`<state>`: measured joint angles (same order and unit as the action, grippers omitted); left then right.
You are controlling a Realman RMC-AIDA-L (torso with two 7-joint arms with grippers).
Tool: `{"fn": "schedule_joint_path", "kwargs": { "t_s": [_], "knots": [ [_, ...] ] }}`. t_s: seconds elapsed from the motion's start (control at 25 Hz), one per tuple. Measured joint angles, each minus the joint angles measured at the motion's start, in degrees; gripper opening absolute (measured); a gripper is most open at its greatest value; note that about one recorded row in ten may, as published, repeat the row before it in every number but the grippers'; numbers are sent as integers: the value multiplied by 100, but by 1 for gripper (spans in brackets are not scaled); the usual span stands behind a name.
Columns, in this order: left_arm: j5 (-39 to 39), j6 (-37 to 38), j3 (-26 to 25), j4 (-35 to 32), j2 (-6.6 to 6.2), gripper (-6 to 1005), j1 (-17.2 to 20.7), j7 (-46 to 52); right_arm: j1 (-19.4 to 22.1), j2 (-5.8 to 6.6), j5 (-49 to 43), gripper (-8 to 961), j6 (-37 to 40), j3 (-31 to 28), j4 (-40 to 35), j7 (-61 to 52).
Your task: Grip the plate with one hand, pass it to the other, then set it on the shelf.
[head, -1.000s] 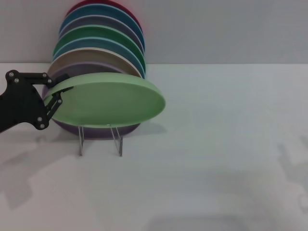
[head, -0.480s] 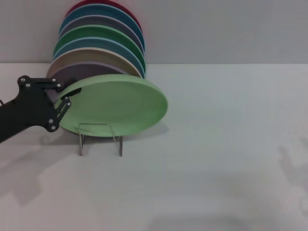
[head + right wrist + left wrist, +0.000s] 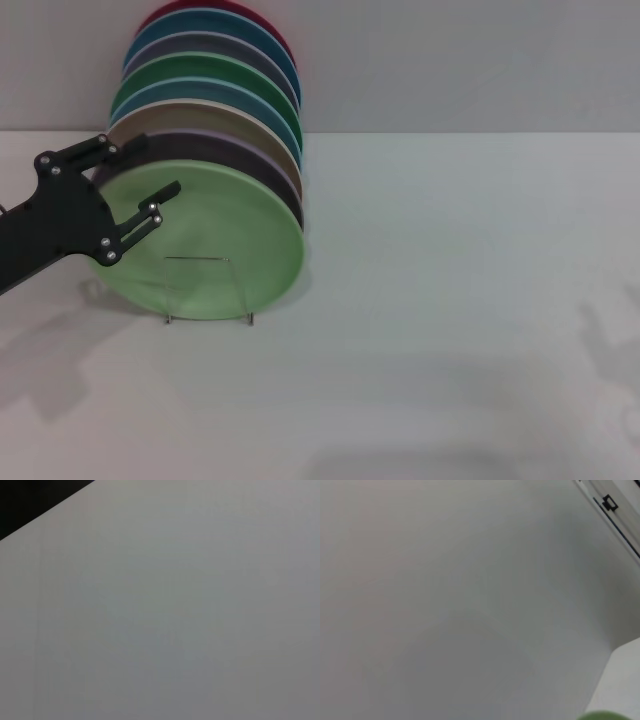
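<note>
My left gripper (image 3: 140,185) sits at the left edge of the pale mint-green plate (image 3: 215,250), with its black linkage reaching in from the left side of the scene. One finger (image 3: 160,205) lies across the plate's front face and the other passes over the rim toward the back. The jaws look spread with a gap around the rim, though I cannot be sure from the head view whether either pad is touching the plastic.

The plate stands nearly upright in the thin metal wire rack (image 3: 208,290), at the near end of the row. Its lower edge rests behind the rack's metal wire front loop. Just behind it stands a lavender plate (image 3: 255,165), then a beige plate (image 3: 215,118), and farther back blue, darker green, grey-purple, teal and red ones, all leaning the same way toward the far wall.

The rack stands on the white table (image 3: 450,300), on its left side. In my left wrist view only a sliver of the green rim (image 3: 607,716) shows, against pale wall. My right arm is out of sight in the head view, and its wrist camera shows only a blank pale surface.
</note>
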<state>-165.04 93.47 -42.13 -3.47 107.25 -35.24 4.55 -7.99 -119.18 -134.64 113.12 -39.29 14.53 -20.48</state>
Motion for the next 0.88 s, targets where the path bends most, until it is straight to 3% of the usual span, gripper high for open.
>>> {"fn": "schedule_joint_path", "kwargs": {
  "t_s": [0.16,0.28,0.36,0.4,0.44,0.56,0.6,0.64,0.76,0.88],
  "knots": [
    [7,282,-95,59,28,467,185,-309,-36,0,8,713,-20,0,-4,0],
    [31,948,-415,63,68,610,392,-487,-61,0,20,714,-41,-20,-6,0],
    [76,1321,-994,151,129,685,576,-571,-70,-7,34,714,-48,-55,-19,42],
    [180,1450,-1911,462,251,722,860,-667,-72,-12,43,714,-51,-67,-21,101],
    [180,1450,-1911,462,251,728,860,-667,-72,-18,52,714,-58,-76,-22,190],
    [245,1108,-3382,1000,509,747,1297,-662,-77,-30,63,714,-79,-106,13,762],
    [272,811,-4134,1125,669,754,1449,-496,-85,-39,157,714,-146,-131,98,1180],
    [272,811,-4134,1125,669,760,1449,-496,-85,-39,157,714,-146,-131,98,1180],
    [287,306,-4938,1120,847,779,1568,-218,-75,-39,428,713,-319,-124,289,1797],
    [311,-285,-5237,1120,962,792,1667,-104,-116,-38,495,714,-467,-138,323,2141]
  ]
}}
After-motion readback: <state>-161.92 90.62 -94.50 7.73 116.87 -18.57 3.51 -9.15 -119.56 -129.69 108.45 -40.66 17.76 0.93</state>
